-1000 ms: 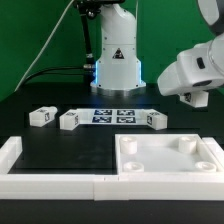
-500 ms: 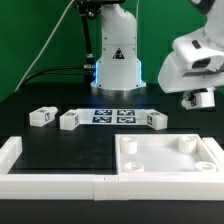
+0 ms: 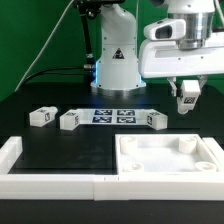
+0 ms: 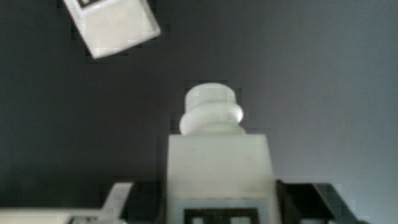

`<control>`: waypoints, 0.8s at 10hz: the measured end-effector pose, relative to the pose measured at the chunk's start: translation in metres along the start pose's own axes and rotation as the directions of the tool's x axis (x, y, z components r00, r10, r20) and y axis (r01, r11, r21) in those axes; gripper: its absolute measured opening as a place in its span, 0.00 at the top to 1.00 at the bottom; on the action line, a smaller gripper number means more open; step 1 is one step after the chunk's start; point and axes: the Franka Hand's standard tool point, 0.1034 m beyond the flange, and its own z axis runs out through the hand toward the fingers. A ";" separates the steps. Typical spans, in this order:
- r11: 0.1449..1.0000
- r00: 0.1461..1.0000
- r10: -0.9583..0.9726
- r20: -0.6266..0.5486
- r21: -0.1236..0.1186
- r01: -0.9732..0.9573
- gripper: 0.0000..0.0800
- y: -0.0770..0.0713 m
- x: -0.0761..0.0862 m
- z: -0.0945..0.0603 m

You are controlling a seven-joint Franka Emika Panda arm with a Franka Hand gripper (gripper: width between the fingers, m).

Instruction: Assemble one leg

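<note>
My gripper (image 3: 187, 104) is shut on a leg (image 3: 187, 93), a small white block with a tag, and holds it in the air above and behind the far right corner of the large white tray (image 3: 170, 160). In the wrist view the held leg (image 4: 222, 150) stands between the dark fingers (image 4: 317, 197), its round peg pointing away. Three more legs lie on the black table: two at the exterior view's left (image 3: 41, 116) (image 3: 69, 120) and one right of the marker board (image 3: 154, 120). One of them shows in the wrist view (image 4: 116, 27).
The marker board (image 3: 112, 115) lies before the robot base (image 3: 116, 62). Long white border bars (image 3: 50, 182) run along the front and the exterior view's left. Cables hang behind at the left.
The arm has swung toward the exterior view's left and turned, so the wrist now faces down. The held leg has come with it, closer to the tray's far right corner.
</note>
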 end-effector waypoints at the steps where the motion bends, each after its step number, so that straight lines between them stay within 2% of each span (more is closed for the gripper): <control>1: 1.000 0.999 -0.011 -0.049 0.010 0.011 0.64 -0.003 -0.005 0.002; 2: 0.999 0.985 -0.014 -0.171 0.035 0.020 0.64 -0.009 0.001 -0.001; 3: 0.998 0.976 -0.024 -0.215 0.043 0.034 0.64 -0.011 -0.003 0.000; 4: 0.995 0.978 -0.089 -0.186 0.023 0.095 0.64 -0.009 0.003 -0.001; 6: 0.985 0.958 -0.170 -0.229 -0.005 0.173 0.64 0.005 0.044 -0.007; 8: 0.979 0.946 -0.204 -0.251 -0.020 0.205 0.64 0.018 0.093 -0.010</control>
